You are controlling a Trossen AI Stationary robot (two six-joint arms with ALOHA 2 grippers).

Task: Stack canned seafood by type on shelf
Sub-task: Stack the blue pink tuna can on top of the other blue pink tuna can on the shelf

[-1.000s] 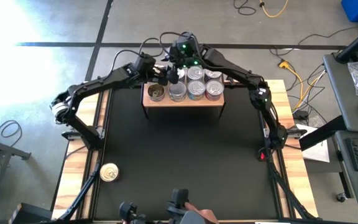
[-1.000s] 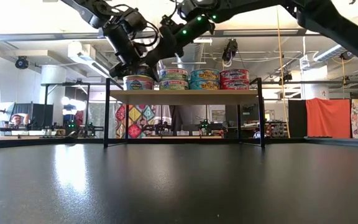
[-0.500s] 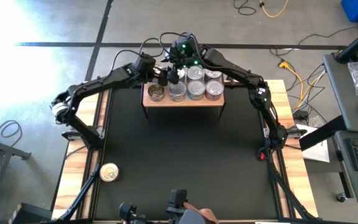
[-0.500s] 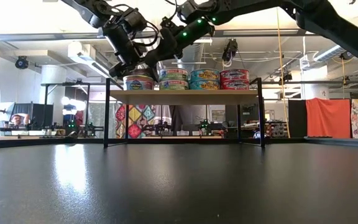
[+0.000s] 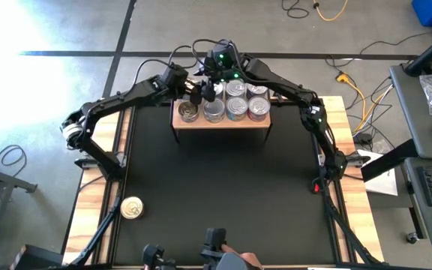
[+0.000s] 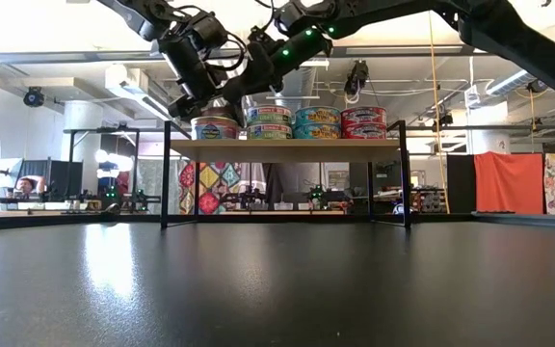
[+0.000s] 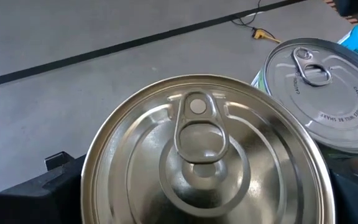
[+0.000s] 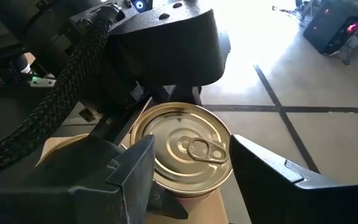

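Observation:
The shelf (image 5: 223, 124) stands at the table's far middle. Silver-lidded cans (image 5: 236, 109) fill its right three places, in stacks of two in the low view (image 6: 316, 122). A gold-lidded can (image 5: 190, 112) sits alone at its front left. Behind that one, a second gold-lidded can (image 7: 197, 155) (image 8: 182, 146) stands between both grippers and is hidden in the high view. My left gripper (image 5: 198, 93) is open wide, one finger at each side of this can. My right gripper (image 5: 210, 84) faces it from the right, half open. What this can rests on is hidden. My left gripper slants down at the gold-lidded can from the table's left, its fingers (image 7: 55, 183) at the can's two sides; I cannot tell whether they touch it. My right gripper's fingers (image 8: 135, 168) flank the same can from the right; I cannot tell whether they touch it.
One more can (image 5: 132, 208) lies loose on the black table top near its near left corner. The two arms meet closely over the shelf's far left corner. The black top (image 5: 223, 187) in front of the shelf is open room.

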